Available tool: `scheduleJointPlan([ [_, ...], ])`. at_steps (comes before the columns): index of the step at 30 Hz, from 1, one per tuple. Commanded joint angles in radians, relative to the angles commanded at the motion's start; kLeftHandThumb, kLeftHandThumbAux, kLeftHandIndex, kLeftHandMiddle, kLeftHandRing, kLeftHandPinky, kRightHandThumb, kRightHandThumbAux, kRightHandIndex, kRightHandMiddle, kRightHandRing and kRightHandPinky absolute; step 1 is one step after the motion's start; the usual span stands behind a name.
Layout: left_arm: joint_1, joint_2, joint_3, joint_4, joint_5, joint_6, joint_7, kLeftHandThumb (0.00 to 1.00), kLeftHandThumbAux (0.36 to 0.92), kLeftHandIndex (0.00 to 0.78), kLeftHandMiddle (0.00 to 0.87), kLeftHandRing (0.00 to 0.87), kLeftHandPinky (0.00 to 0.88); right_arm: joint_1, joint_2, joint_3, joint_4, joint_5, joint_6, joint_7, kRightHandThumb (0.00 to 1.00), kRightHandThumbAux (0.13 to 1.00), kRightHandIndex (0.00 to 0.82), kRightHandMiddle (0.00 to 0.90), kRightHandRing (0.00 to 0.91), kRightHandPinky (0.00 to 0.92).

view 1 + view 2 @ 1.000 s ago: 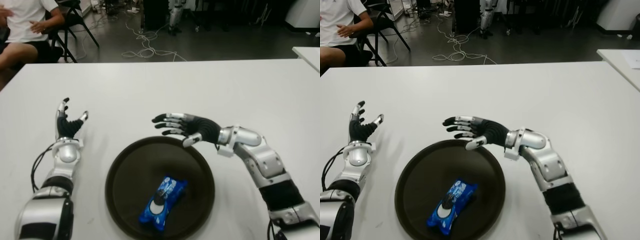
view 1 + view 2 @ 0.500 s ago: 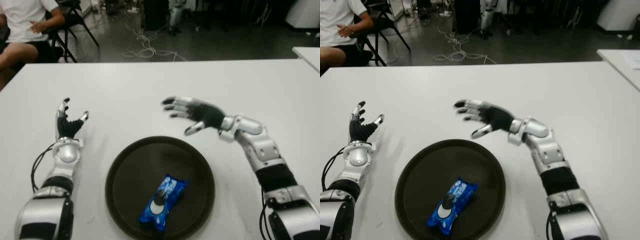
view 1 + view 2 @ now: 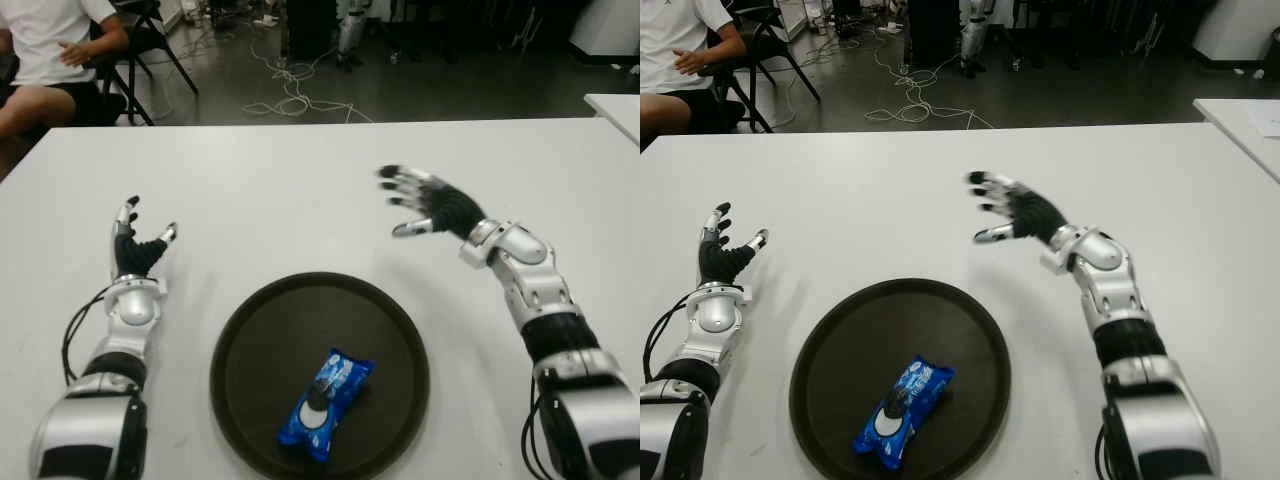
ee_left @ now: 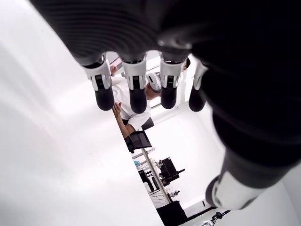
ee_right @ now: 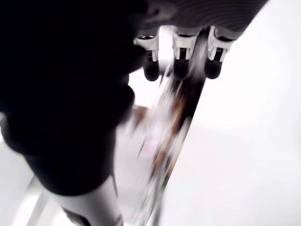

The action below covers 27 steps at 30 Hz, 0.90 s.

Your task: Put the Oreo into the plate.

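On the white table (image 3: 300, 180), the blue Oreo pack (image 3: 323, 402) lies inside the dark plate (image 3: 250, 340), the empty spread right hand (image 3: 430, 205) beyond it, the empty left hand (image 3: 135, 245) open to its left.

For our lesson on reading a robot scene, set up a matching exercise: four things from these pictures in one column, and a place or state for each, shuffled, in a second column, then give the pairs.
Things
1. Oreo pack
2. plate
3. left hand
4. right hand

Places or states
A. dark, round, on the white table
B. open, beyond the plate on the right
C. blue, lying inside the plate
D. open, left of the plate, holding nothing

Pairs: 1-C, 2-A, 3-D, 4-B
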State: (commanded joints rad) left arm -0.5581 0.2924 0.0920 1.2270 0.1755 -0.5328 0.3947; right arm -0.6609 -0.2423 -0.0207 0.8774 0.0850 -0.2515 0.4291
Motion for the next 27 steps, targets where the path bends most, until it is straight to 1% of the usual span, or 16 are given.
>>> scheduleJointPlan([
  [2,0.001,-0.002,0.001,-0.001,-0.002,-0.002,0.001,0.0,0.773,0.058,0.085,0.065,0.048,-0.009,0.006,-0.015,0.05,-0.009,-0.024,-0.056,0.0,0.949,0.052,0.071,0.056,0.068],
  [4,0.001,-0.002,0.002,-0.001,-0.002,-0.001,0.002,0.0,0.767,0.059,0.086,0.065,0.047,-0.03,0.01,-0.03,0.118,-0.015,-0.048,-0.104,0.0,0.952,0.048,0.066,0.053,0.07],
  [6,0.0,-0.002,0.001,0.001,-0.001,0.002,0.003,0.0,0.763,0.058,0.086,0.063,0.042,-0.062,-0.001,-0.05,0.218,-0.02,-0.066,-0.158,0.0,0.955,0.045,0.061,0.047,0.063],
  [8,0.0,-0.002,-0.001,0.0,0.002,0.001,0.005,0.0,0.761,0.058,0.086,0.062,0.038,-0.081,-0.002,-0.062,0.27,-0.022,-0.075,-0.198,0.0,0.955,0.043,0.056,0.04,0.058],
  [12,0.002,-0.003,-0.002,0.0,0.003,-0.001,0.009,0.0,0.758,0.059,0.088,0.062,0.036,-0.093,0.005,-0.078,0.315,-0.022,-0.096,-0.235,0.0,0.952,0.039,0.049,0.032,0.054],
  [16,0.002,-0.001,0.001,0.008,-0.002,0.001,-0.002,0.0,0.749,0.061,0.091,0.063,0.038,-0.098,0.023,-0.108,0.337,-0.022,-0.109,-0.359,0.0,0.943,0.046,0.052,0.036,0.049],
  [20,0.003,0.0,0.004,0.012,-0.005,-0.001,-0.006,0.0,0.736,0.061,0.091,0.065,0.049,-0.1,0.035,-0.113,0.347,-0.037,-0.119,-0.43,0.0,0.931,0.052,0.056,0.041,0.048],
  [27,0.009,0.002,0.009,0.011,-0.011,-0.009,-0.017,0.0,0.738,0.057,0.083,0.059,0.049,-0.099,0.043,-0.102,0.364,-0.075,-0.123,-0.529,0.0,0.922,0.079,0.078,0.072,0.066],
])
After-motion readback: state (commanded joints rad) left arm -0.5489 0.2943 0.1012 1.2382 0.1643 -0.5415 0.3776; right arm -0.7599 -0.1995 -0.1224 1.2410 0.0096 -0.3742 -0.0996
